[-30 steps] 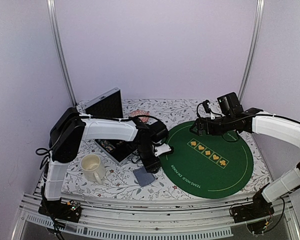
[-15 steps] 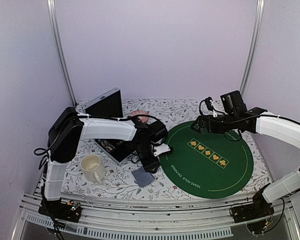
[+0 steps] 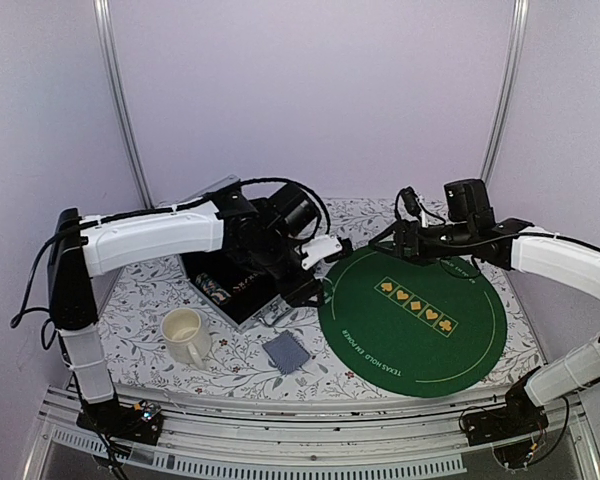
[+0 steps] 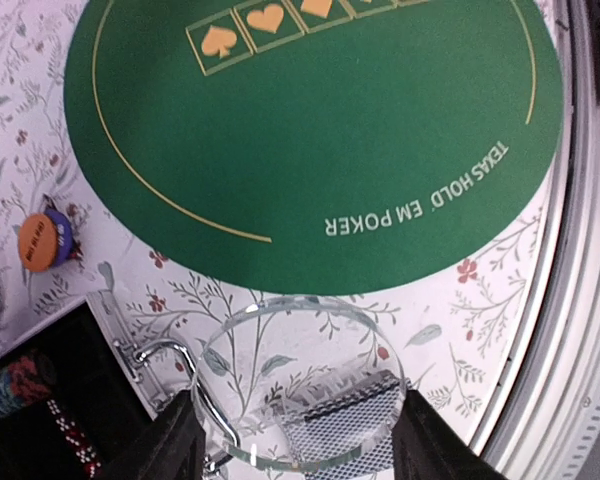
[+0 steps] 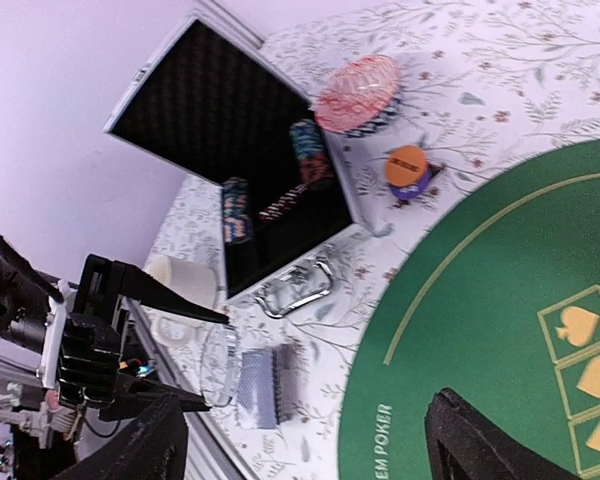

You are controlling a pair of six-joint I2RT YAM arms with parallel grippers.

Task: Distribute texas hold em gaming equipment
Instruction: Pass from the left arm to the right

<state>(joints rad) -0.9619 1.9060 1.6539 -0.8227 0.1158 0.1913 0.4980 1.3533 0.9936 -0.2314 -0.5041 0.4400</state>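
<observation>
Left jaws clamping clear disc (image 4: 298, 385), card deck (image 4: 340, 430) and case handle (image 5: 295, 288) beneath — right jaws wide, empty, over green mat (image 4: 310, 130)

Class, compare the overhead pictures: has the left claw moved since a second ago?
Yes. The left claw has lifted up and back from the card deck, which lies where it was. The claw is gripping a clear disc.
</observation>
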